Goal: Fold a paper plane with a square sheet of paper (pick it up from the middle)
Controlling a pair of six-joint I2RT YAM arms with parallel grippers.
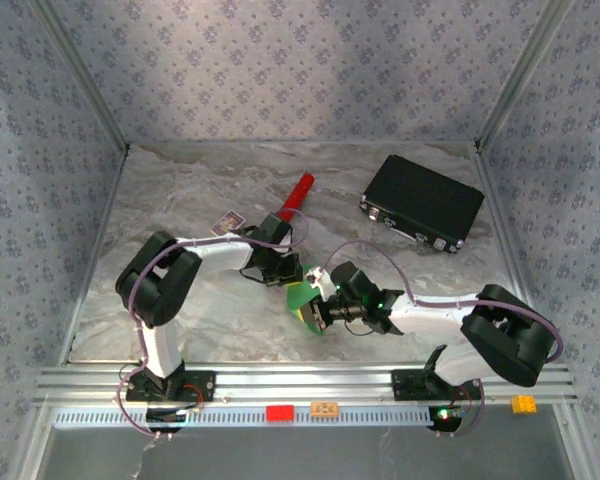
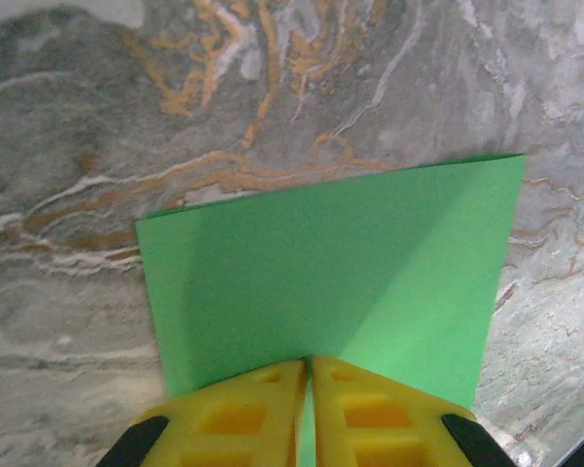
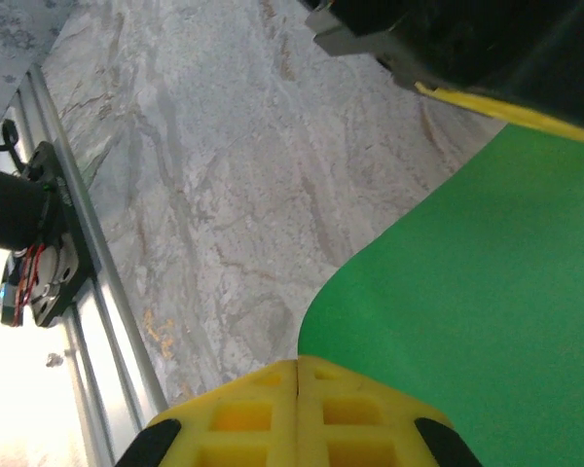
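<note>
— What is the left pincer [image 2: 309, 364] doing?

— It is clamped on the sheet of paper [image 2: 350, 272]. Its yellow fingers [image 2: 234, 423] are drawn almost together, and a thin strip of green shows in the slit between them. The sheet fans out ahead of that pincer. A shade line slants from the fingertips toward the far right corner, darker to its left and brighter to its right.

— And the right pincer [image 3: 299, 366]?

— It is closed, with the fingers touching along their whole seam. The curved edge of the sheet runs down into that seam at the tips, so the paper looks pinched there too. The rest of the green spreads out ahead of that pincer and to its right.

— So where is the sheet, overall?

— From above it sits right between the two pincers, which face each other over the near middle of the worktop [image 1: 180, 190]. It is bent rather than flat. I cannot tell whether any part of it touches the worktop.

— Anything else about?

— A red cylinder [image 1: 298, 195] lies just beyond the left pincer, slanting away from it. A small printed card [image 1: 230, 221] is near that same pincer, farther back and to its left. A black case [image 1: 422, 213] rests well apart from the right pincer, farther back on the worktop and to its right.
</note>
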